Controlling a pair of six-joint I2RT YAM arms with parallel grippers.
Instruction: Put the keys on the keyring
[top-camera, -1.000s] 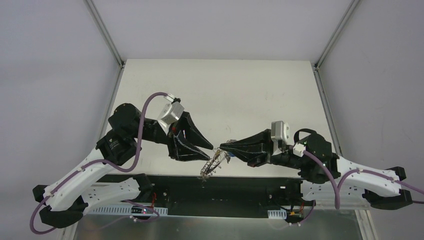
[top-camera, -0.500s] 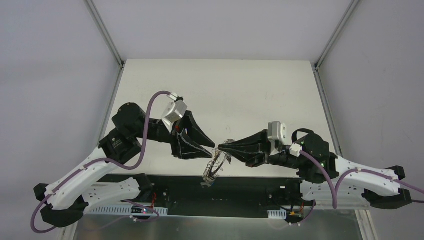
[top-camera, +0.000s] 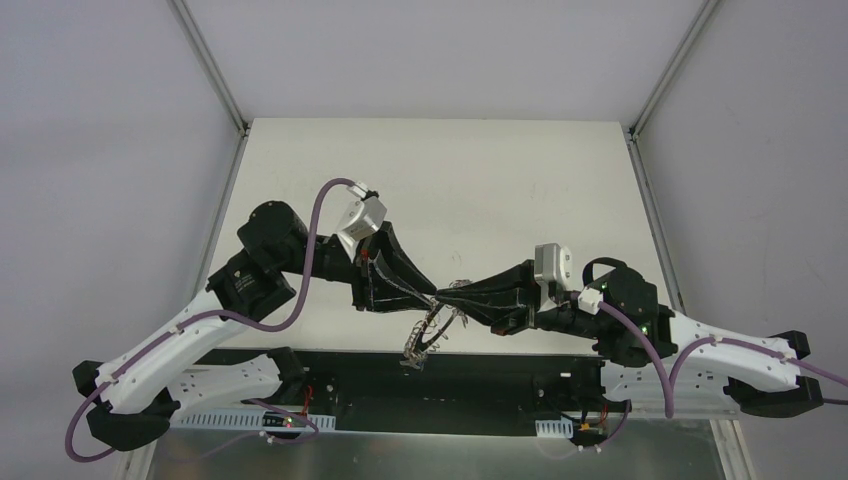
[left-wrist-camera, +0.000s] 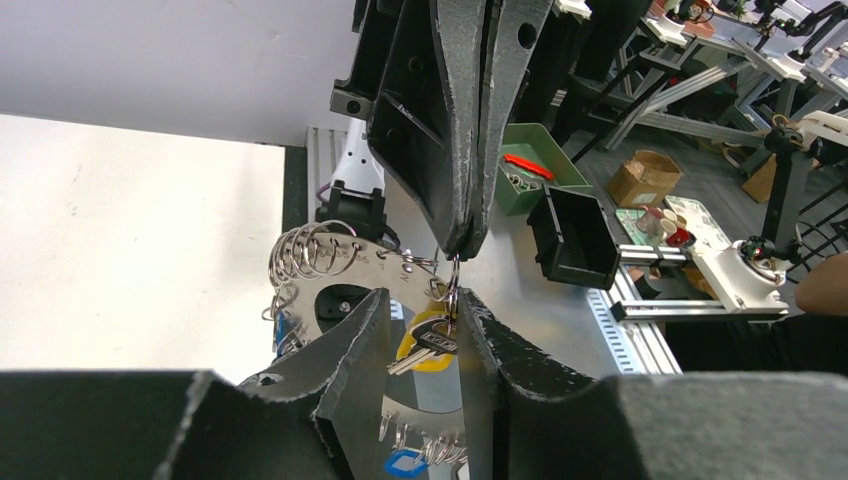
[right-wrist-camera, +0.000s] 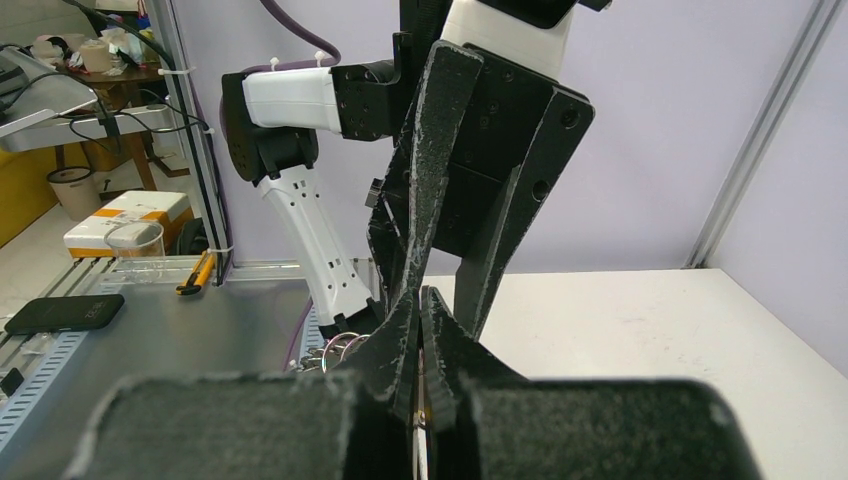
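The keyring (top-camera: 428, 335), a silvery ring fringed with small loops, hangs in the air over the table's near edge. My right gripper (top-camera: 443, 295) is shut on one small loop at its top. In the left wrist view it comes down from above (left-wrist-camera: 460, 248) onto that loop. My left gripper (top-camera: 431, 296) is open and its fingers (left-wrist-camera: 370, 330) straddle the yellow key (left-wrist-camera: 432, 338), which hangs from the keyring (left-wrist-camera: 335, 262). A blue key head (left-wrist-camera: 405, 463) shows lower on the ring. In the right wrist view my right gripper (right-wrist-camera: 422, 295) pinches a thin metal edge, with loops (right-wrist-camera: 335, 350) beside it.
The white table (top-camera: 500, 190) lies behind the grippers. The black base plate (top-camera: 420, 375) is right below the hanging ring. Off the table, a green bin (left-wrist-camera: 530, 165) and a black box (left-wrist-camera: 575, 235) show in the left wrist view.
My left gripper has moved slightly right beside the right gripper, and its fingers now straddle the yellow key. The right gripper has shifted slightly left. The keyring has swung a little.
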